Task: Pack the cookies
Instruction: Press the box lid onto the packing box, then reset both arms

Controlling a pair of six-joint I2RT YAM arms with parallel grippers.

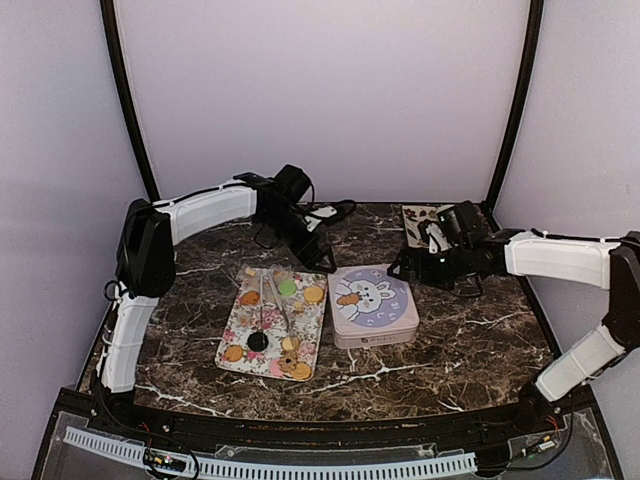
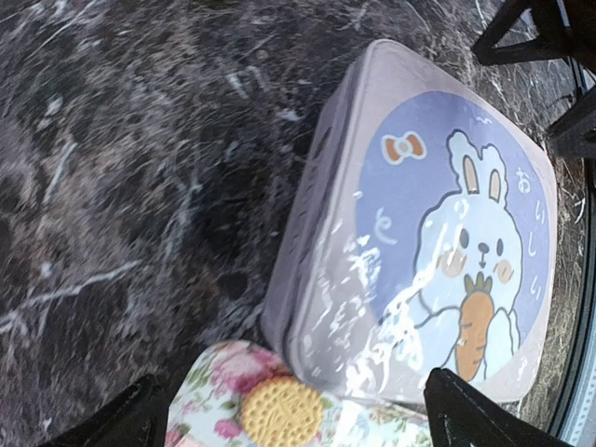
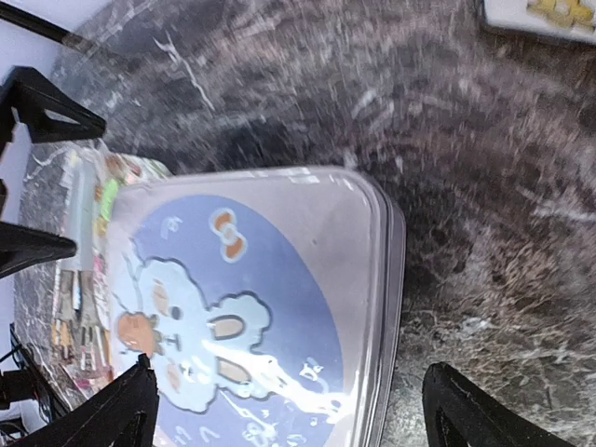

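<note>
Beside the shut tin [image 1: 373, 305], cookies [image 1: 313, 294] dot the tray [image 1: 305, 325].

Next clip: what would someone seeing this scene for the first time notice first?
A lilac tin with a cartoon bunny holding a carrot on its lid sits at the centre of the dark marble table. Right beside it, on its left, lies a floral tray scattered with cookies, with metal tongs lying among them.
</note>
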